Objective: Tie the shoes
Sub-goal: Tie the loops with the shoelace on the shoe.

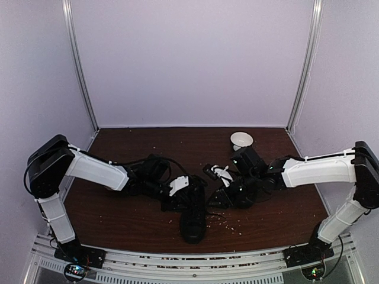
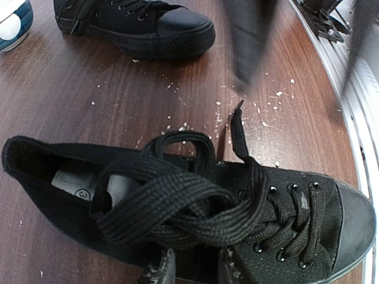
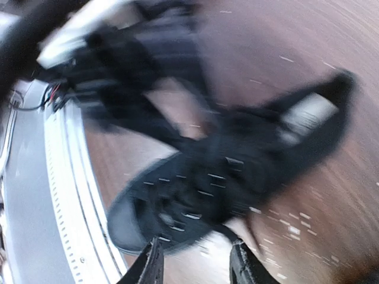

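Left hand (image 2: 195, 269): partly open, its tips at the side of the shoe (image 2: 195, 236) directly beneath, laces (image 2: 166, 198) loosely looped; I see nothing gripped. Second shoe (image 2: 136, 23): to the right of it on the desk (image 2: 89, 94). Right hand (image 3: 195, 266): half open, empty, above the first shoe.

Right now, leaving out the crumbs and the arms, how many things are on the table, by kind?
Black shoes: 2 (nearer shoe, farther shoe)
White bowl: 1
Total: 3
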Controlling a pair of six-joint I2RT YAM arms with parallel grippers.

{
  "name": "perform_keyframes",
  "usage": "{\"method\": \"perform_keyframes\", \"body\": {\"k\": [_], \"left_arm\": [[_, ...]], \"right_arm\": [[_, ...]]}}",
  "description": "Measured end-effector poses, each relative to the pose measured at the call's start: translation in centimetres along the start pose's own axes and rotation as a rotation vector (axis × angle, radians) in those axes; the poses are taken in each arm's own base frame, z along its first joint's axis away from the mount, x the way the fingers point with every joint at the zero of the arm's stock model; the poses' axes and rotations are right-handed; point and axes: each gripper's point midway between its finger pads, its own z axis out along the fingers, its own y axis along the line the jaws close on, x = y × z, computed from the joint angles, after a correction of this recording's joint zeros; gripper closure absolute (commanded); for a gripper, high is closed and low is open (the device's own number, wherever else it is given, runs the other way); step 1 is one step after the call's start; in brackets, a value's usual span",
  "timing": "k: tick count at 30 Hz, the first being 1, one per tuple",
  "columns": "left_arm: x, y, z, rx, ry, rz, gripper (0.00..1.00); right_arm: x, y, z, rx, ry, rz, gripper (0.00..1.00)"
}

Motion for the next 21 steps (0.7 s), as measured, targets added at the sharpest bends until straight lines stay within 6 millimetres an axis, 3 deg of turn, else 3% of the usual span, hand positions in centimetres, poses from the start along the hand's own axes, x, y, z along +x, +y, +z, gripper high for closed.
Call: {"method": "perform_keyframes", "body": {"k": [4, 12, 17, 21], "left_arm": [[0.0, 0.0, 0.0, 0.001, -0.001, -0.005, 0.74], [0.0, 0.0, 0.1, 0.002, -0.003, -0.012, 0.77], [0.4, -0.1, 0.3, 0.005, 0.002, -0.019, 0.78], [0.4, -0.1, 0.3, 0.006, -0.004, -0.02, 0.78]], "right_arm": [[-0.6, 2.1, 1.0, -0.017, -0.03, -0.076, 0.6], [-1.0, 0.6, 3.2, 0.027, -0.03, -0.079, 0.61], [-1.3, 0.9, 3.9, 0.016, -0.03, -0.095, 0.85], [-1.3, 1.0, 3.9, 0.016, -0.03, -0.097, 0.76]]}}
